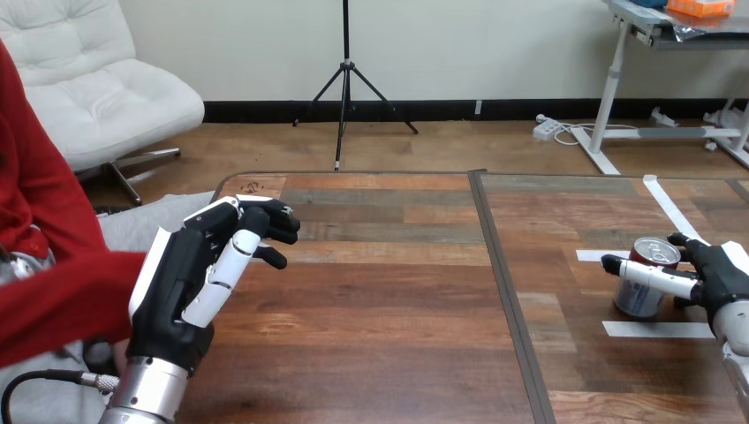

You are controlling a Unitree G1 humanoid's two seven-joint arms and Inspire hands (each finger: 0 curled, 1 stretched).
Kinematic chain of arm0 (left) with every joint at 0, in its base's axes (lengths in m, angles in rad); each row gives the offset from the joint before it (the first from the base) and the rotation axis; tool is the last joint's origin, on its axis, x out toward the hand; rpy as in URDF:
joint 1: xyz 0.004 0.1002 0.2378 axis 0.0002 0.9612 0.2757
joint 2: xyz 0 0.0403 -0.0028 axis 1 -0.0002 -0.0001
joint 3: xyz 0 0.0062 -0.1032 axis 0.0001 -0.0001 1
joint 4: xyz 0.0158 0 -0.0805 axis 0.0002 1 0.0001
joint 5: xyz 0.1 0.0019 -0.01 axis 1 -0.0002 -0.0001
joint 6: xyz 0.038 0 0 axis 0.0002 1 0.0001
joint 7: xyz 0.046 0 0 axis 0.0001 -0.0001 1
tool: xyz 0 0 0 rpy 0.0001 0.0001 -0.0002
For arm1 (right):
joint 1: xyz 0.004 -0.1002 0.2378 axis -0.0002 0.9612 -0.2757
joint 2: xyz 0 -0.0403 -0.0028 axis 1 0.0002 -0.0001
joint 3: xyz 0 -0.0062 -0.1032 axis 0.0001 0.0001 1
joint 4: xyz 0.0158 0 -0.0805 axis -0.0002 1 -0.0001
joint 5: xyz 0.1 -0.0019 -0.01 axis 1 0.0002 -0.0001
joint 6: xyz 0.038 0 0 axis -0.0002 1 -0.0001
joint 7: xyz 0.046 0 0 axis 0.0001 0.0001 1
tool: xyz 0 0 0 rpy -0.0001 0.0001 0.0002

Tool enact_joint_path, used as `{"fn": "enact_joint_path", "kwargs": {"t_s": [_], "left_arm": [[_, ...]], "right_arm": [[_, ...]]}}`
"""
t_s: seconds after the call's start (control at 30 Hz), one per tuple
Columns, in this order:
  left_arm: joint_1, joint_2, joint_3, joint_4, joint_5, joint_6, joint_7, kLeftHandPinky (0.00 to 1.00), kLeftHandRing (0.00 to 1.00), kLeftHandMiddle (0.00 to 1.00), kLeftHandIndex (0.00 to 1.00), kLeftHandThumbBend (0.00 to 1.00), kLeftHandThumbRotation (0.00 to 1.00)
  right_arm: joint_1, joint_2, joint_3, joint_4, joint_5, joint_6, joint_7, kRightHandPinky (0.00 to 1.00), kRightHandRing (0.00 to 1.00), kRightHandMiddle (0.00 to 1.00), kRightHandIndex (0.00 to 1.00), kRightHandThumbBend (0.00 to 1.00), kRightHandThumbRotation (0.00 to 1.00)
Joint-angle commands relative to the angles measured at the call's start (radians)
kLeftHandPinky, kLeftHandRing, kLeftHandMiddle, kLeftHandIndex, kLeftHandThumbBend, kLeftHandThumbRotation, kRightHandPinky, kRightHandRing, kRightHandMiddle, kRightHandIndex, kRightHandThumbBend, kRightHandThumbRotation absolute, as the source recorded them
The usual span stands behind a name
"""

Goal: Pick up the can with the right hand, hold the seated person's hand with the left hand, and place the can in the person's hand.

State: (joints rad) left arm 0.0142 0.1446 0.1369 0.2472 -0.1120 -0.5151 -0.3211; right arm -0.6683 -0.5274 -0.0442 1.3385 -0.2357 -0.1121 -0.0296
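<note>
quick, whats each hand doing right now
left hand: open, fingers relaxed, holding nothing
right hand: shut on the can, fingers curled round it

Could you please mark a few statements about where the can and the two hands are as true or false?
1. The can stands upright on the table. True.
2. The right hand has its fingers curled round the can. True.
3. The can lies in the person's hand. False: it stands on the table at the right side.
4. The left hand touches the can. False: it is at the table's left side, next to the red sleeve, well apart from the can.
5. White tape strips lie on the table by the can. True.
</note>
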Motion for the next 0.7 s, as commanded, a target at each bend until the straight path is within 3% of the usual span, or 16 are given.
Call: {"fn": "enact_joint_path", "kwargs": {"t_s": [0.0,0.23,0.33,0.43,0.67], "left_arm": [[-0.071,0.014,-0.003,0.003,-0.007,-0.026,0.004,0.47,0.60,0.59,0.56,0.52,0.76],[-0.071,0.015,-0.003,0.005,0.001,-0.027,0.009,0.46,0.59,0.59,0.56,0.53,0.76],[-0.071,0.015,-0.004,0.004,0.000,-0.026,0.009,0.46,0.59,0.59,0.56,0.54,0.76],[-0.071,0.014,-0.004,0.003,-0.003,-0.024,0.007,0.46,0.59,0.59,0.56,0.53,0.76],[-0.070,0.015,-0.004,0.002,-0.005,-0.019,0.006,0.45,0.59,0.59,0.56,0.54,0.76]], "right_arm": [[0.010,0.045,0.005,0.014,0.000,0.026,0.006,0.70,0.84,0.88,0.89,1.00,0.38],[0.009,0.051,0.010,0.013,-0.006,0.027,-0.009,0.62,0.77,0.81,0.88,1.00,0.37],[0.009,0.054,0.015,0.012,-0.012,0.025,-0.019,0.52,0.66,0.71,0.87,1.00,0.36],[0.010,0.057,0.021,0.011,-0.018,0.018,-0.029,0.51,0.66,0.71,0.86,1.00,0.35],[0.013,0.066,0.015,0.008,-0.013,-0.005,-0.061,0.64,0.75,0.78,0.80,1.00,0.26]]}}
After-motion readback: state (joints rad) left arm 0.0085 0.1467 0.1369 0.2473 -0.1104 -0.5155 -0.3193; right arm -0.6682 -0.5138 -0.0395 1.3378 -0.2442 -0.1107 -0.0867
